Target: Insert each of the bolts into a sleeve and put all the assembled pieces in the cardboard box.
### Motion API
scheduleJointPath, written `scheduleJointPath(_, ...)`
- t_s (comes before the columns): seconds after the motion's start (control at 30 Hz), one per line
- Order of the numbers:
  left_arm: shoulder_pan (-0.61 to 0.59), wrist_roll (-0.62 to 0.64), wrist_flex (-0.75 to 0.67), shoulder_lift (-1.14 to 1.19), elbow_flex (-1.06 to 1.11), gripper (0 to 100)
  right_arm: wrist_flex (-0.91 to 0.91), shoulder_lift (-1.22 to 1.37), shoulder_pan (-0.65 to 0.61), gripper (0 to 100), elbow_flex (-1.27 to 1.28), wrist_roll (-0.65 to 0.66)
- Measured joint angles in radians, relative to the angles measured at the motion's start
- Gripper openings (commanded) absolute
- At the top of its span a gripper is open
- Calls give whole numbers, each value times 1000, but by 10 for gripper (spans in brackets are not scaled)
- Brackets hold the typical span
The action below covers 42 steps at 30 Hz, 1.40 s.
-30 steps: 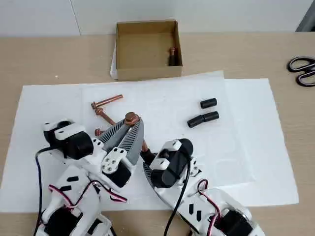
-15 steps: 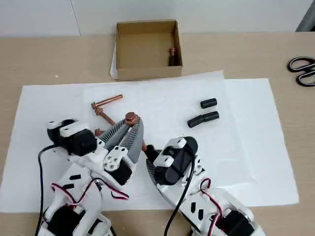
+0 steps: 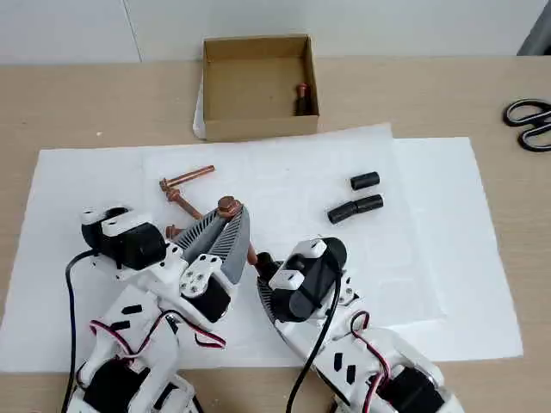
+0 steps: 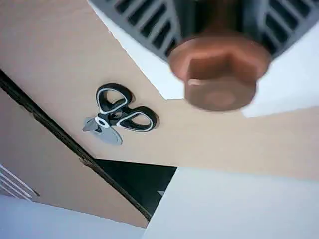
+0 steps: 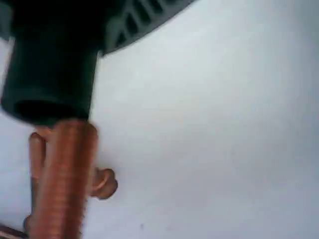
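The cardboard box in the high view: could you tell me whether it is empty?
No, the cardboard box holds one bolt in a sleeve, standing against a side wall.

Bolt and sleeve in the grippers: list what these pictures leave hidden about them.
Right wrist view: how far the bolt's tip is from the sleeve's mouth; the picture is blurred and the mouth is dark.
High view: sleeve mostly under the right arm.
Left wrist view: bolt's shank hidden behind its own head.

Copper bolt, black sleeve, brown cardboard box.
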Motion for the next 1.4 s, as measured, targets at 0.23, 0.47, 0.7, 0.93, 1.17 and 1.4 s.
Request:
scheduleJointPath(0.23,12,8,-5,-14,25,6,2,2,-44,4,2,0)
scheduleJointPath(0.47,38,6,-5,0,35,6,2,2,-54,4,0,0)
scheduleJointPath(0.7,38,6,61,-14,25,6,2,2,-35,4,2,0)
scheduleJointPath(0.93,46,8,186,-14,-35,6,2,2,-11,4,2,0)
scheduleJointPath(1.17,132,8,239,-2,-21,6,-38,0,-9,4,-2,0)
scheduleJointPath(1.4,169,3,236,-15,25,6,-43,3,-6,4,5,0)
